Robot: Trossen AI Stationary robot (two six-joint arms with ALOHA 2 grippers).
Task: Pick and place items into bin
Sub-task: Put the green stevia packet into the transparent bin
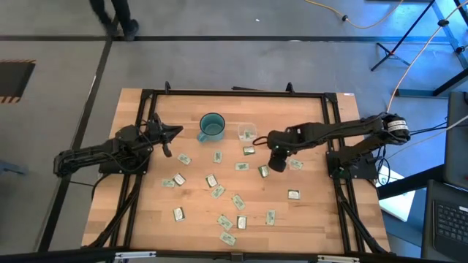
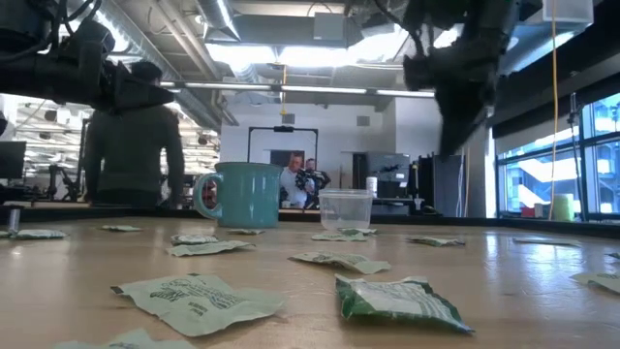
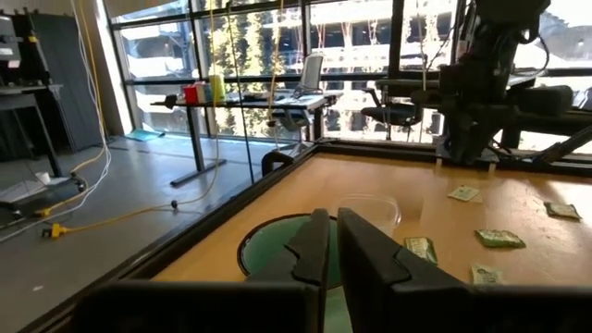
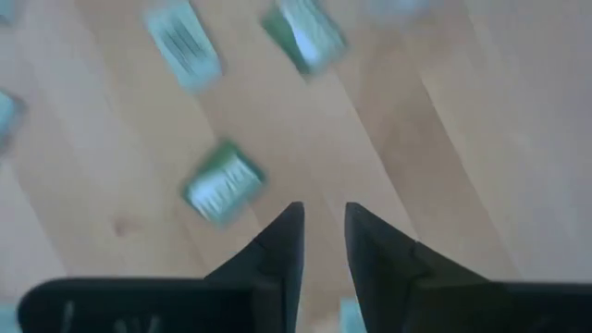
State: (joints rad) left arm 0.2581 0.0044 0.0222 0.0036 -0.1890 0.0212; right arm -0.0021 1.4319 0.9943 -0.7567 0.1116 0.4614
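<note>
Several small pale green packets lie flat and scattered on the wooden table. One packet lies just left of my right gripper. That gripper hangs above the table, pointing down, its fingers a little apart with only bare wood between them. Another packet shows below it. The bin, a clear cup, stands upright on the table beside a teal mug. My left gripper waits level at the table's left, shut, just left of the mug.
The mug and the clear cup stand side by side at the table's far middle. Packets lie across the middle and near part of the table. A black frame runs around the table. People show in the room beyond.
</note>
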